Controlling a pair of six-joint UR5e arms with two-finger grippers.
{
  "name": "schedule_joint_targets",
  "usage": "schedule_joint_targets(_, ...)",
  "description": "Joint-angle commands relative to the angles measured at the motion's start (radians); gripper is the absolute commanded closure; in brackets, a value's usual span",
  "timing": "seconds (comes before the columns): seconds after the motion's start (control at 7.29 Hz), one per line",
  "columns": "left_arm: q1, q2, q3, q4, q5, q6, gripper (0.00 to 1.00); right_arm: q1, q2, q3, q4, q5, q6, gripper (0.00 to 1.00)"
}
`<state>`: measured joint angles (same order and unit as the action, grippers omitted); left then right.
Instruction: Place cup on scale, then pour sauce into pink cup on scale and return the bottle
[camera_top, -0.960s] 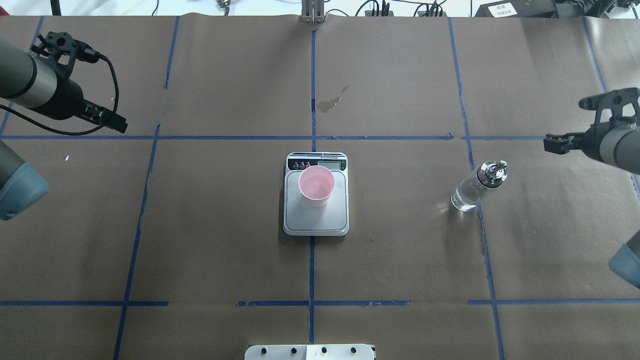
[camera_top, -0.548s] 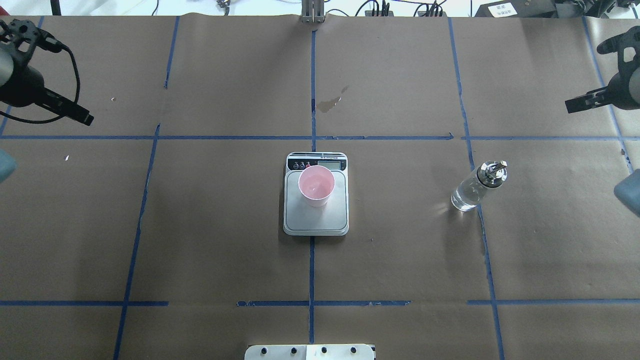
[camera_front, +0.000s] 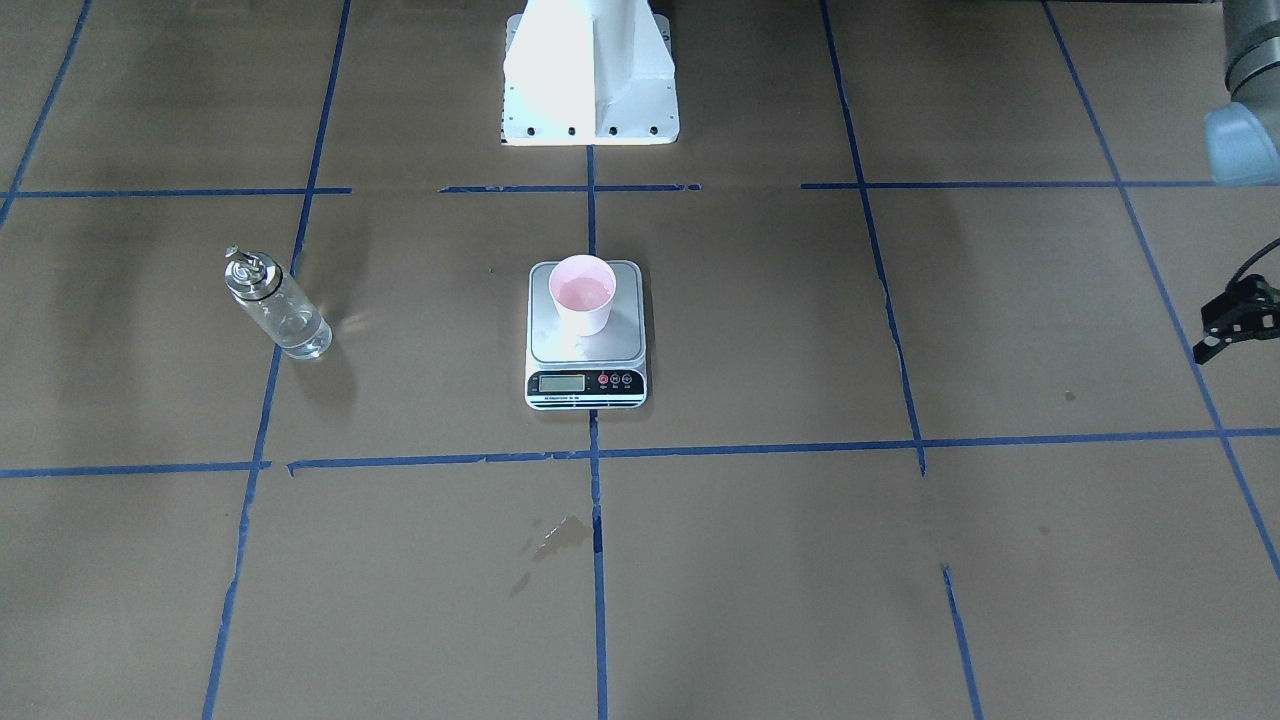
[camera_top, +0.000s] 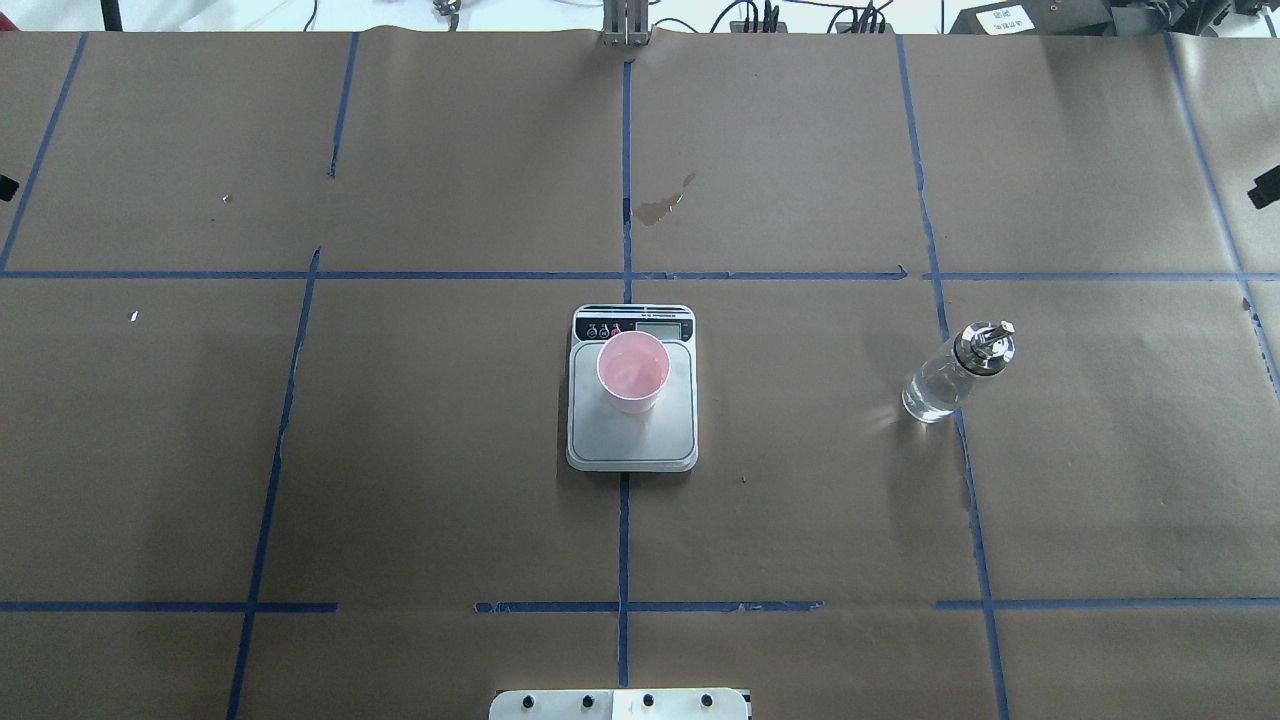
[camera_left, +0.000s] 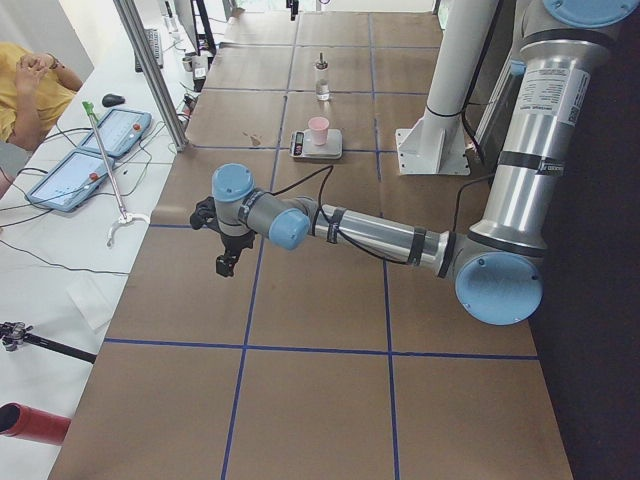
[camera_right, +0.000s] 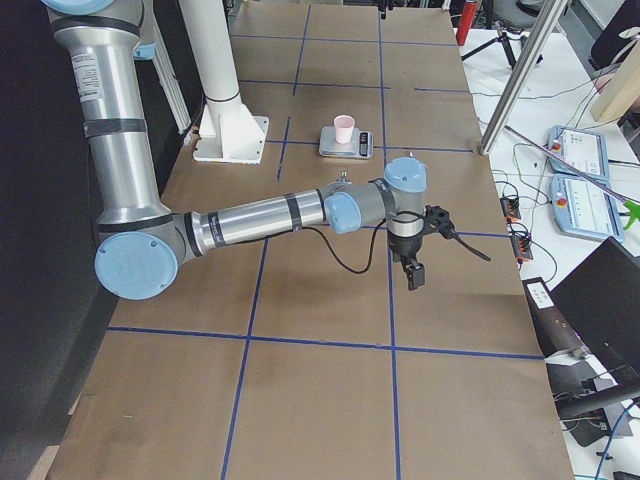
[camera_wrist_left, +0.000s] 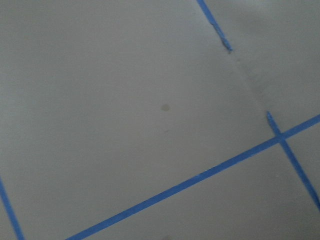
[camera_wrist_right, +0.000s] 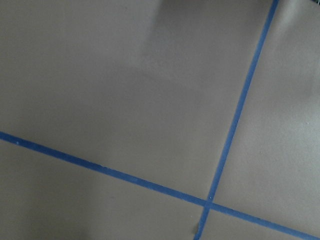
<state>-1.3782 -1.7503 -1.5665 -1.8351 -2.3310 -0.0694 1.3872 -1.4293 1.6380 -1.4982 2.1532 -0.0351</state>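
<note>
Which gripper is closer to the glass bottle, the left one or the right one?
Right. The right gripper hangs beyond the glass bottle, on the same side of the scale; the left gripper is far across, past the scale, on the opposite side.

The scale (camera_top: 632, 440) lies at the middle of the brown-papered counter (camera_top: 420, 450), its black display strip on the far side. The cup (camera_top: 632, 372) stands upright on the far part of its platform. Well apart to the right, the bottle (camera_top: 955, 370) stands on a blue tape line (camera_top: 975, 520) with clear sauce (camera_top: 930, 392) inside, and a dark stain (camera_top: 660, 205) marks the counter beyond the scale.
</note>
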Motion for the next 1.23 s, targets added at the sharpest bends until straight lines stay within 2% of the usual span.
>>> schedule_joint_targets(0.0,-0.118,0.034,0.083,0.004,-0.016,0.019,0.01,0.097,0.001,-0.076,-0.129,0.057,-0.220,0.00)
schedule_joint_targets(0.14,-0.140,0.072,0.071,0.011,-0.016,0.016,0.00,0.122,-0.002,-0.120,-0.141,0.116,-0.229,0.00)
schedule_joint_targets(0.27,-0.137,0.191,-0.007,-0.019,-0.007,0.010,0.00,0.125,-0.008,-0.139,-0.140,0.137,-0.224,0.00)
schedule_joint_targets(0.55,-0.140,0.280,-0.096,-0.029,-0.016,0.010,0.00,0.127,-0.017,-0.138,-0.132,0.122,-0.215,0.00)
schedule_joint_targets(1.1,-0.137,0.276,-0.108,-0.016,-0.017,0.014,0.00,0.127,-0.025,-0.133,-0.131,0.089,-0.132,0.00)
